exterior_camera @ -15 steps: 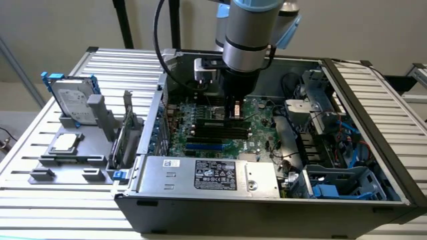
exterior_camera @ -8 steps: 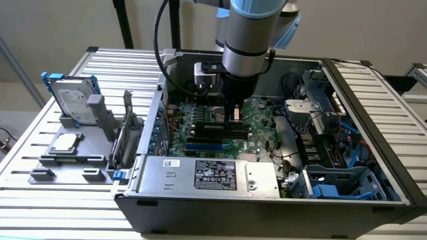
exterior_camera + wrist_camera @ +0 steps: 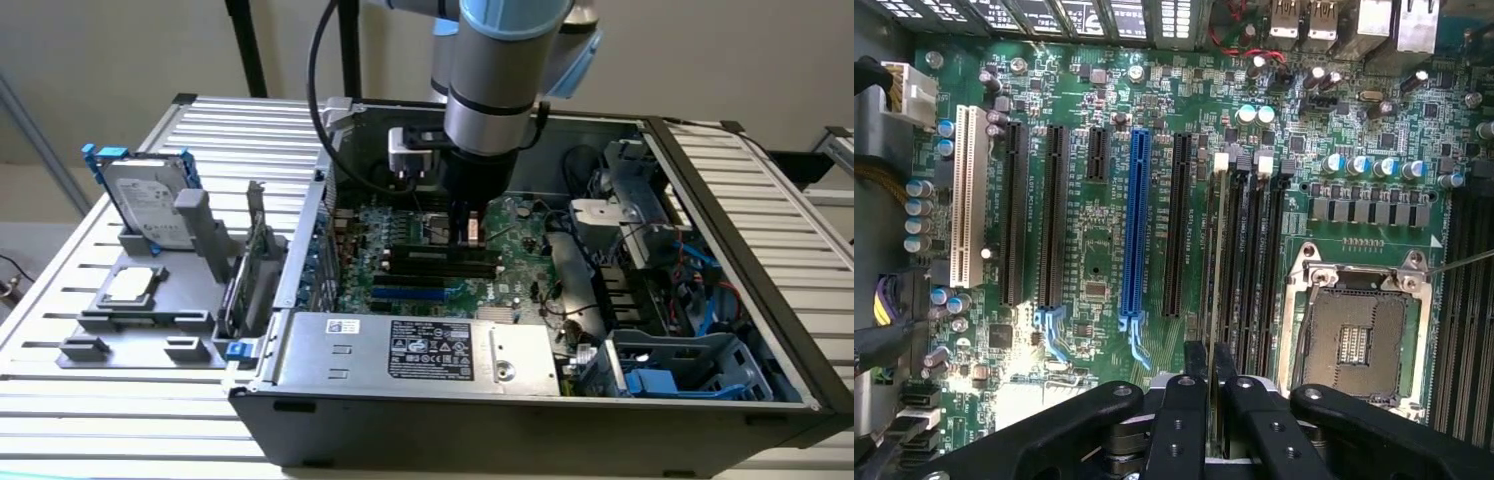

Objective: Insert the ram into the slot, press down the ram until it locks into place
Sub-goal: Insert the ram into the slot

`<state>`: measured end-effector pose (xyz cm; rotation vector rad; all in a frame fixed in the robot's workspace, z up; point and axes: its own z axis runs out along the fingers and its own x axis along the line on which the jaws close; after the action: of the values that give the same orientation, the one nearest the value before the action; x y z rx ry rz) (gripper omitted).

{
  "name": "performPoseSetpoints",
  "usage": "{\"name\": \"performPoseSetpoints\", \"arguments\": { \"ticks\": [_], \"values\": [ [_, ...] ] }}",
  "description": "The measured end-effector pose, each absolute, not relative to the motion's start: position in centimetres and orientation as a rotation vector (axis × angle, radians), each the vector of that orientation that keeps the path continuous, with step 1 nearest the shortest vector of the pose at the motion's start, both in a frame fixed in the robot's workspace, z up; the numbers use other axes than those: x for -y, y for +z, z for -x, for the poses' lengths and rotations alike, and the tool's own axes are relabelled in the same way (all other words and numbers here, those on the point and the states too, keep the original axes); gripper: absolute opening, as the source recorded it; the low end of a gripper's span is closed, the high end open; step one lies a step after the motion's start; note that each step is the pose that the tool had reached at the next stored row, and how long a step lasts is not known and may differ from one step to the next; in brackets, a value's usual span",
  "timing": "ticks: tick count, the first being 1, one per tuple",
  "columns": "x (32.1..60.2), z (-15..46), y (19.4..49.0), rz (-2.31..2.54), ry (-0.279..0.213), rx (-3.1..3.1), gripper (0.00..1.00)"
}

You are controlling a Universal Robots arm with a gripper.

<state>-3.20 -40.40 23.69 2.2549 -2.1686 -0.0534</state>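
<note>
From the exterior view, the arm reaches straight down into the open computer case [image 3: 534, 405], which sits on the slatted counter [image 3: 240, 120]. Its hand [image 3: 465, 232] hangs low over the green motherboard [image 3: 514, 225], right above the row of long black memory sockets [image 3: 434, 262]. The blue slot [image 3: 416, 294] lies just beyond them, nearer the camera.

In the wrist view, the hand [image 3: 1210, 350] is pinching the ram [image 3: 1215, 260]. I see the ram edge-on, as a thin strip running out from between the two black fingers [image 3: 1195, 368]. It stands upright along the slot [image 3: 1226, 260], its far end by a white clip [image 3: 1221, 160]. Whether it is fully seated I cannot tell. The processor socket [image 3: 1354, 340] lies beside the memory sockets
</note>
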Motion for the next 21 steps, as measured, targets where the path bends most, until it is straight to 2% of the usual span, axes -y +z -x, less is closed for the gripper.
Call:
{"name": "performPoseSetpoints", "arguments": {
  "ticks": [21],
  "values": [
    [40.16,3.46,22.78,-2.260,-0.041,2.173,0.14]
  ]
}}
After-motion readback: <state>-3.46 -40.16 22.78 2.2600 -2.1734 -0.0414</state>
